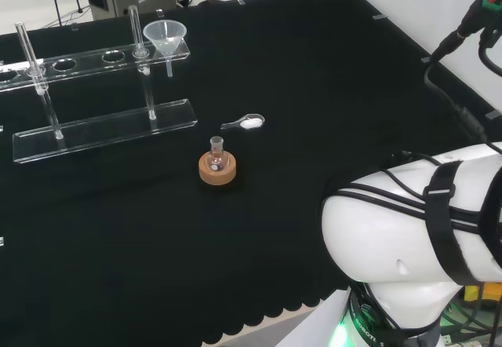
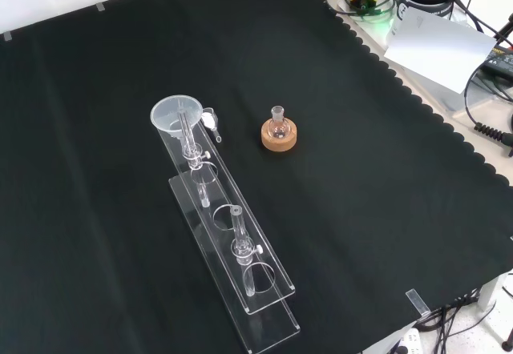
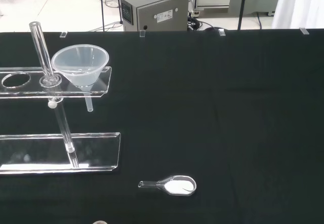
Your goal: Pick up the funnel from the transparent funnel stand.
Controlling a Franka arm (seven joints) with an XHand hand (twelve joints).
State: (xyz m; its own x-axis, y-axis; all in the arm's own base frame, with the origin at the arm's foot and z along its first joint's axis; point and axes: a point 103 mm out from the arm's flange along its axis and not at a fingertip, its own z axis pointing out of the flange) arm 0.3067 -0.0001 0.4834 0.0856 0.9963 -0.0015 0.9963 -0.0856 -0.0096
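The black cloth (image 1: 314,88) carries the transparent funnel stand (image 1: 102,127), whose upper shelf holds the funnel (image 1: 165,36) in its end hole, spout hanging below. Near it a small flask (image 1: 217,152) sits in a cork ring (image 1: 217,169), with a clear scoop (image 1: 245,123) of white powder just beyond. The approach seems not yet begun, and I cannot tell the hand's state. Next: reach the funnel's rim and lift straight up.
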